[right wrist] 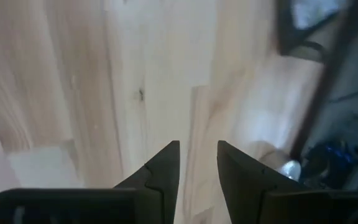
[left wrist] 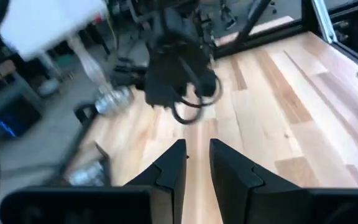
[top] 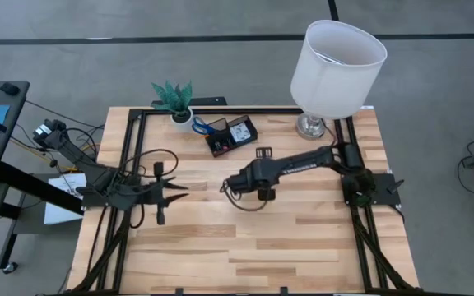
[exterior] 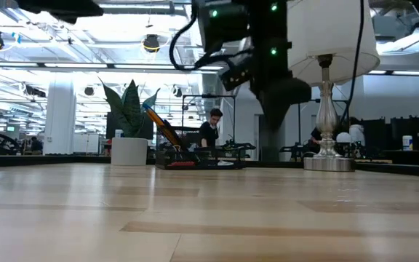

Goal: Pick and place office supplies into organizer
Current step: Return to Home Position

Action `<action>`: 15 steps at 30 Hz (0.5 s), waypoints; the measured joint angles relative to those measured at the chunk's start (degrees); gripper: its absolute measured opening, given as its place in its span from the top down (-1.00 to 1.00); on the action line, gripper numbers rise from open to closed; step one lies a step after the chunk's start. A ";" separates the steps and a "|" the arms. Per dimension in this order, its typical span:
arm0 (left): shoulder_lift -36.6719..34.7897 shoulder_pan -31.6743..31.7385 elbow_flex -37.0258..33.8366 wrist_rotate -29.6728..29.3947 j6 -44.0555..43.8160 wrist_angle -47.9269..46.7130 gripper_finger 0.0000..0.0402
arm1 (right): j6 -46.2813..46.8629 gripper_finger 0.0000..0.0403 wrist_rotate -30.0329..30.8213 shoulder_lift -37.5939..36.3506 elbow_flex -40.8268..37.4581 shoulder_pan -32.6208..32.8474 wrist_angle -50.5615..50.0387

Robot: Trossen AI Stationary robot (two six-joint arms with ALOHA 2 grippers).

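The black organizer stands at the table's far middle, beside the plant pot. Blue-handled scissors and a pale note pad are in it. In the low view the organizer shows far back, with long items leaning out of it. The wood just near of it is bare. My right gripper hangs over bare wood at the table's middle, open and empty. My left gripper hovers at the left, pointing toward the right arm, open a little and empty.
A white lamp stands at the far right with its base on the table. A white pot with a green plant stands at the far left of the organizer. Bare wood stretches across the near half. People sit in the room beyond.
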 joint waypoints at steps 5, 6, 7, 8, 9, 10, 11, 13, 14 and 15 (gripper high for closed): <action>-0.21 0.00 2.43 -1.53 6.92 4.97 0.69 | 6.40 0.50 2.65 -3.02 0.00 4.16 2.65; -0.22 -0.02 2.59 -0.81 7.04 5.80 0.69 | 5.94 0.50 2.60 -4.06 0.00 4.99 4.19; -0.21 -0.18 2.64 0.65 7.55 6.34 0.69 | 4.71 0.50 2.52 -5.35 0.00 5.75 5.92; -0.15 -0.35 2.64 2.05 8.60 6.97 0.69 | 3.28 0.50 2.30 -7.00 0.00 6.48 7.27; -0.15 -0.49 2.62 2.98 9.81 7.83 0.69 | 1.67 0.50 1.85 -8.86 -0.02 7.11 8.27; -0.15 -0.72 2.62 3.08 10.72 9.00 0.69 | -0.19 0.50 1.09 -11.04 -0.02 7.63 9.54; -0.34 -0.72 2.62 2.76 11.51 10.24 0.69 | -1.89 0.50 -0.32 -13.38 0.00 7.98 11.01; -1.04 -0.47 2.62 1.18 13.15 12.25 0.69 | -4.35 0.50 -5.40 -18.48 0.00 8.16 12.91; -1.56 -0.02 2.62 0.43 13.75 13.03 0.69 | -5.02 0.50 -8.64 -21.06 -0.04 8.13 14.48; -2.18 0.69 2.62 -0.08 13.89 13.16 0.69 | -6.01 0.50 -12.39 -23.85 -0.72 7.99 16.72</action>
